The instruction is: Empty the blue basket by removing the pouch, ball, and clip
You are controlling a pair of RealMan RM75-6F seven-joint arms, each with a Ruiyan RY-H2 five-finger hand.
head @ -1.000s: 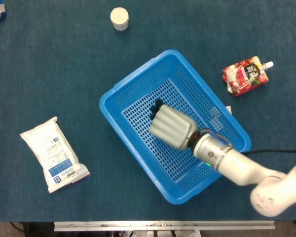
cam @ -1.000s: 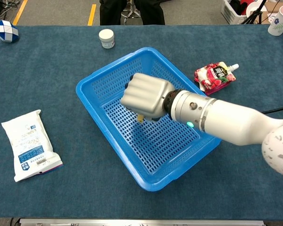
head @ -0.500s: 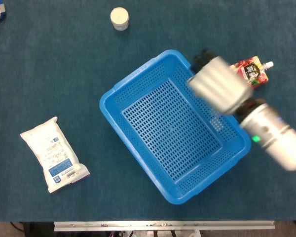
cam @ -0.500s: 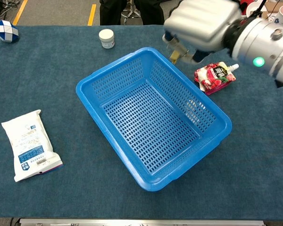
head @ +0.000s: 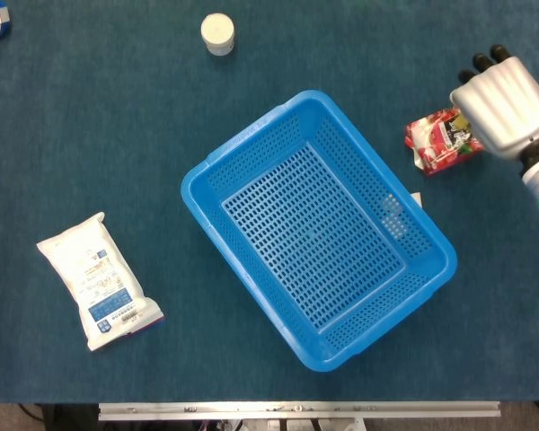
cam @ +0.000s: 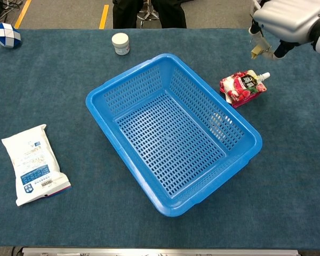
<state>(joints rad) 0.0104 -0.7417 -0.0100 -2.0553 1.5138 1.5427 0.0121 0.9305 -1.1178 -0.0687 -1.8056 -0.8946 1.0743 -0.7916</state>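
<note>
The right hand (cam: 288, 18), pinching the clip (cam: 257, 49), has swung from the blue basket (head: 251, 153) to two o'clock above the pouch (head: 440, 144); basket now empty.

We see the blue basket (head: 319, 229) mid-bench, our right hand (head: 506, 106) at the right edge over the red pouch (head: 440, 140), a white packet (head: 97, 280) lying left.

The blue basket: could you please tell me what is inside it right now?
Nothing is inside the blue basket: both views show only its bare perforated floor. Beside it on the table lies the red pouch. The right hand pinches a small yellowish item; its fingers cover most of it.
</note>
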